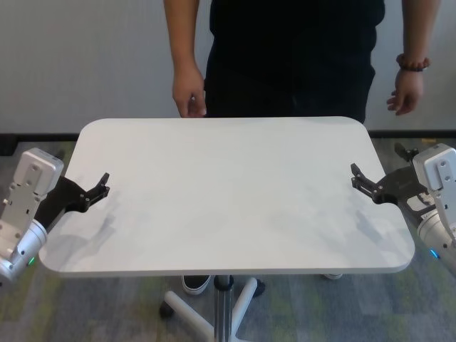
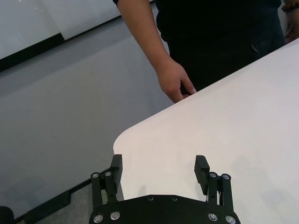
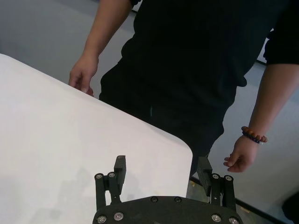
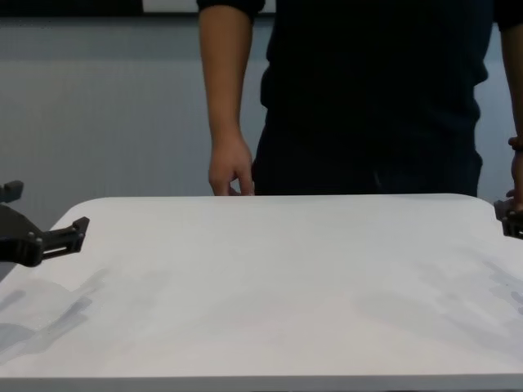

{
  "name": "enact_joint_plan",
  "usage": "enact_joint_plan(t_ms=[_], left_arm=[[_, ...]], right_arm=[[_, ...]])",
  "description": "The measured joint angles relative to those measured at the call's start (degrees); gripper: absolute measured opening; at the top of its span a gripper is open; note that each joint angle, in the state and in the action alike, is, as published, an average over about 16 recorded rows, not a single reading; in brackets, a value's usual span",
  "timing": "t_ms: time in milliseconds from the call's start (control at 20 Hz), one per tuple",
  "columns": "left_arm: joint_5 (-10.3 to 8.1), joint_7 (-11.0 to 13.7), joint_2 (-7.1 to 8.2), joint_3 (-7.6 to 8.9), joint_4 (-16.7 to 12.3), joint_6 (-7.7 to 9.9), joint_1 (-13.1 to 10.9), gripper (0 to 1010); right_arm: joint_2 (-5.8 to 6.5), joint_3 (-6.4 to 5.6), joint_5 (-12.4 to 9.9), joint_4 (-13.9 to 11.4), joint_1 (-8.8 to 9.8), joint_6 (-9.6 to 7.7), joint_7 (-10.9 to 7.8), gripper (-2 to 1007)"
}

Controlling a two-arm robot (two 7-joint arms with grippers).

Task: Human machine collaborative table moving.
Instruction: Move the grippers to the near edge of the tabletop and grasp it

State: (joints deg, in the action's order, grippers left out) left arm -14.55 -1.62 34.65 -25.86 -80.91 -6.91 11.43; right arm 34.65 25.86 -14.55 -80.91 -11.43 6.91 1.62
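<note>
One large white matte rectangular tabletop [image 1: 228, 192] with rounded corners stands on one slim grey metal pole [image 1: 224, 306]. One person in a black short-sleeved shirt [image 1: 292, 50] is present — two bare hands, one [image 1: 189, 96] plain and one [image 1: 405, 92] with a single brown bead bracelet [image 1: 413, 63] at the wrist. Two black claw grippers — the left gripper [image 1: 100, 189] and the right gripper [image 1: 360, 179] — each show a pair of fingers spread apart.

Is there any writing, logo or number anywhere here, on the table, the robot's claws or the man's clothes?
None can be read: the white table, the left gripper, the right gripper and the person's black shirt and bead bracelet all show no text.
</note>
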Motion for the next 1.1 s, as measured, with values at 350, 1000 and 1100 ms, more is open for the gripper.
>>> enact_joint_plan(t_ms=[350, 1000, 1100], left_arm=[[0.00, 0.01, 0.00, 0.00, 0.00, 0.00, 0.00, 1003], [3.16, 0.03, 2.88, 0.46, -2.63, -1.35, -2.92, 1003], [3.81, 0.01, 4.06, 0.89, -3.87, -1.71, -4.32, 1003]], right_arm=[[0.00, 0.00, 0.00, 0.00, 0.00, 0.00, 0.00, 1005], [0.94, 0.52, 2.41, -5.09, 2.83, -2.78, 0.87, 1005], [1.50, 0.63, 3.26, -7.27, 4.25, -3.85, 1.32, 1005]])
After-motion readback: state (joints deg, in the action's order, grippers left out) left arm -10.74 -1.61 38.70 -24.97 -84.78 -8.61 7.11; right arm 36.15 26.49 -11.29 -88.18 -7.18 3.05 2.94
